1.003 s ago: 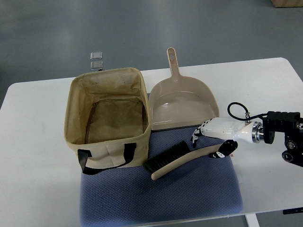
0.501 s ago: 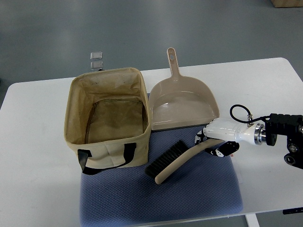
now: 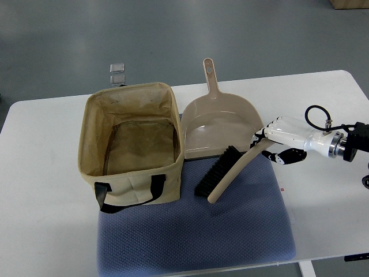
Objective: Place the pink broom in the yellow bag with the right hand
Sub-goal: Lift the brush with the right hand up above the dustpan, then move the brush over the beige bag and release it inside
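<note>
The broom [image 3: 228,173], a beige-pink hand brush with black bristles, hangs tilted over the blue mat, its bristle end low near the dustpan's front edge. My right hand [image 3: 272,145] is shut on the end of its handle, coming in from the right edge. The yellow bag [image 3: 134,147] stands open and upright to the left, its inside bare, with black handles on its near wall. My left arm does not show.
A beige-pink dustpan [image 3: 222,124] lies behind the broom, handle pointing away. The blue mat [image 3: 196,236] covers the near part of the white table [image 3: 40,196]. Two small clear blocks [image 3: 117,73] sit beyond the bag.
My right hand closed on the handle and lifted it up and to the right. The broom swung steeper and its bristles shifted right, toward the dustpan.
</note>
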